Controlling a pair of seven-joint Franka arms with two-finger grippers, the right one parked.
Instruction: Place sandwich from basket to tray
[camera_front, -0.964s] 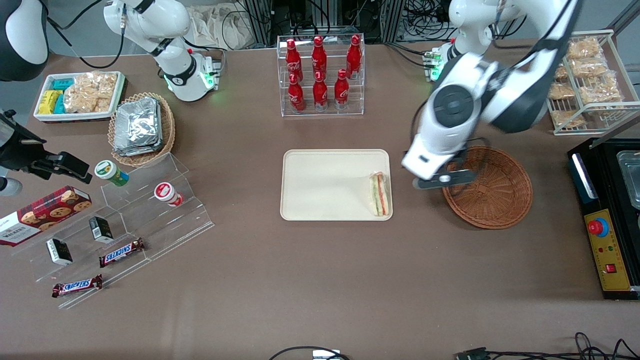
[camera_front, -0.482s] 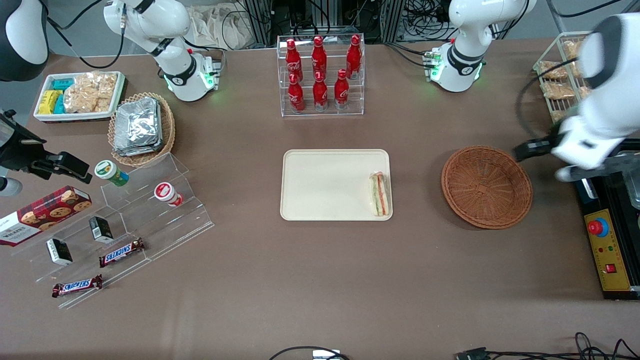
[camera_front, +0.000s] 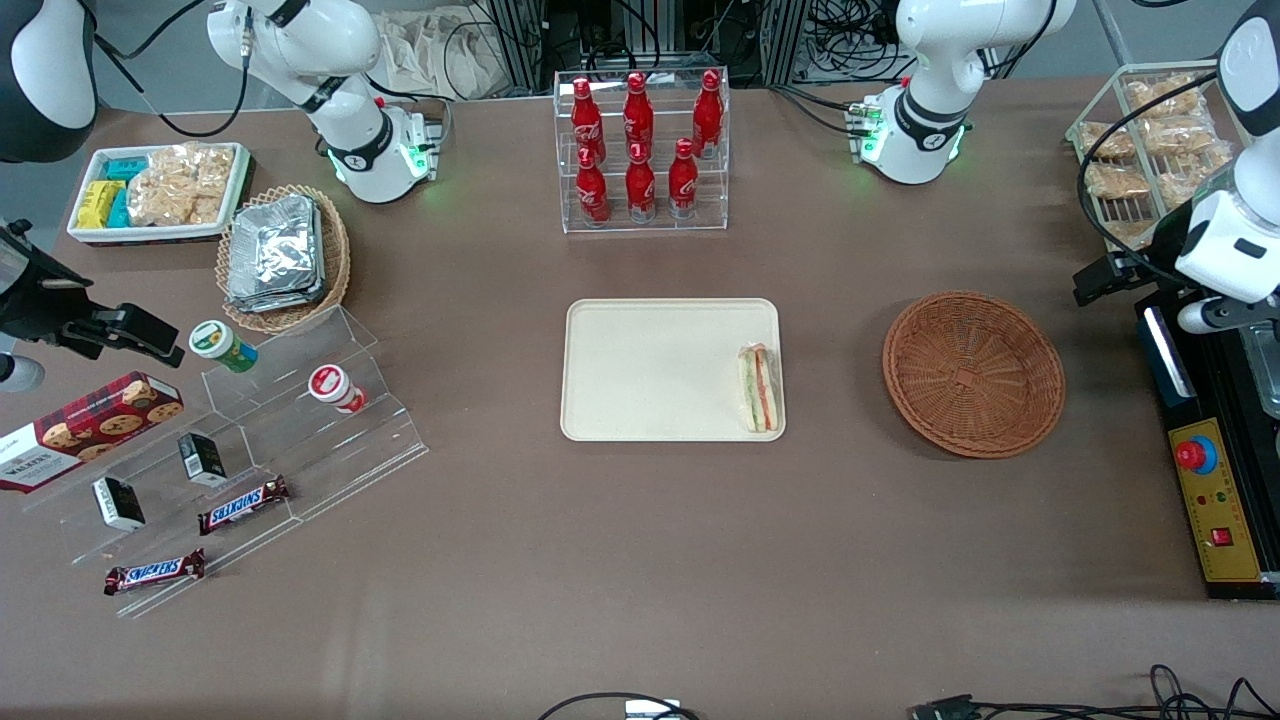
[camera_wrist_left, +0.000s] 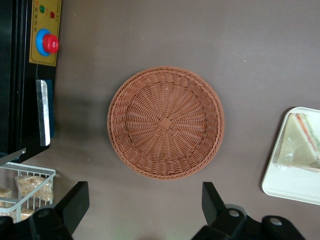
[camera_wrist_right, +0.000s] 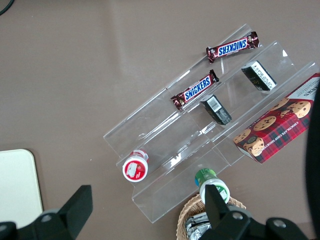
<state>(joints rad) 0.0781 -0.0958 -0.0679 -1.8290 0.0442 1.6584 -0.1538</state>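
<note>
Pulled away from the basket (camera_front: 973, 373) toward the working arm's table end, the claw (camera_wrist_left: 142, 210) hangs spread and empty; sandwich (camera_front: 760, 389) lies on the tray (camera_front: 650, 370)

A robotics lab staged as a snack shop: cola bottles (camera_front: 640, 145) in an acrylic rack, cables (camera_front: 850, 30) around.

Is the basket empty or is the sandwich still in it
Empty. The basket shows only bare weave; the sandwich lies on the tray. The gripper, fingers spread open, hangs above the table beside the basket.
</note>
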